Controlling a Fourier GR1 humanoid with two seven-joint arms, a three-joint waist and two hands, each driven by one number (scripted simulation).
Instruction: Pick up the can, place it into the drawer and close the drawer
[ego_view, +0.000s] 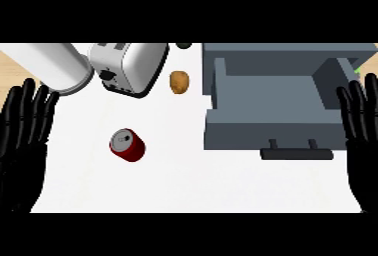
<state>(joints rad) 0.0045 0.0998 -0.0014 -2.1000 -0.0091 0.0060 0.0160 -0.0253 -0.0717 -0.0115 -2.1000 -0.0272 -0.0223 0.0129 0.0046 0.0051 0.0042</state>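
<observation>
I see the small red metal can (128, 145) on the white counter (184, 185), silver lid showing, well left of the open grey box-shaped drawer (244, 127). My left hand (22, 145) rests at the left edge and my right hand (362, 145) at the right (both with fingers straight and apart, holding nothing). Behind the can are a silver toaster (129, 67), a brown potato (179, 82) and a white cylinder (55, 65).

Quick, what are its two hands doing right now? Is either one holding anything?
Left hand: open, holding nothing.
Right hand: open, holding nothing.
</observation>
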